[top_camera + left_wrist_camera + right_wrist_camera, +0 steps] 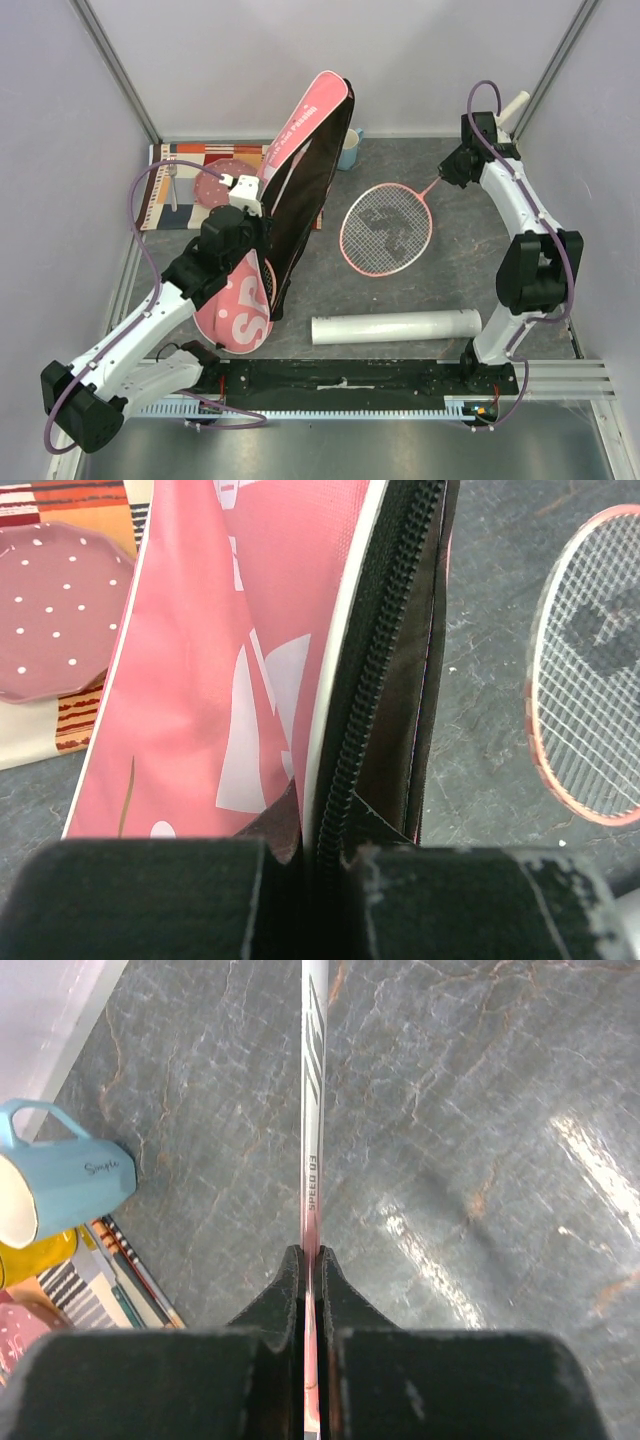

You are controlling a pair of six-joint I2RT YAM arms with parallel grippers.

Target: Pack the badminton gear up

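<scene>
A robot lab test booth
Plain pale walls [250, 50] on bare metal posts [115, 68] box in a grey stone-look tabletop [450, 270]; a left arm [140, 330] and a right arm [520, 200] are bolted to a metal rail [580, 378] along its near edge, beside a racket [385, 230], bag [320, 120] and mug [348, 150].

Top camera looks down from behind; close wrist cameras both catch the racket [386, 230].

You're looking at a dark grey, stone-patterned table [450, 270], boxed by pale lilac walls [250, 60] meeting at metal posts [115, 65] in its far corners.
</scene>
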